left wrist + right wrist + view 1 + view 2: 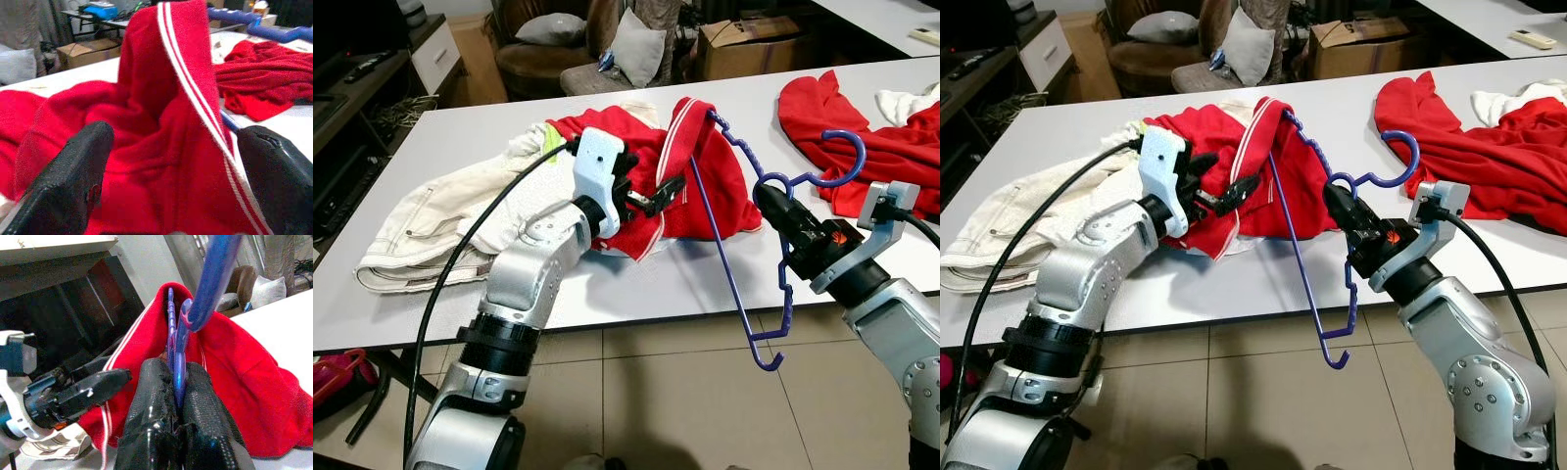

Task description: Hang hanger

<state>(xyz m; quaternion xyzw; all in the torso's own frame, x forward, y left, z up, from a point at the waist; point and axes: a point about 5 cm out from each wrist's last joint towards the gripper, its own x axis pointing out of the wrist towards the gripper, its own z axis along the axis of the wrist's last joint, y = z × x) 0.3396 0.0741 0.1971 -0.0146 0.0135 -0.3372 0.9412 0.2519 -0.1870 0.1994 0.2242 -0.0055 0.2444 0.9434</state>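
Left eye view shows the task partway: the right gripper (pixel 771 196) pinches the blue hanger (pixel 741 245), one arm seemingly inside the red garment (pixel 690 186) on the white table (pixel 460 127), while the left gripper (pixel 651 196), jaws spread, straddles its striped hem.

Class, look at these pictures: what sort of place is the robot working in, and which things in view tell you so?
Probably a lived-in home room. An armchair with cushions stands behind the white table, clothes such as a red garment lie on it, and a cardboard box sits on the floor.
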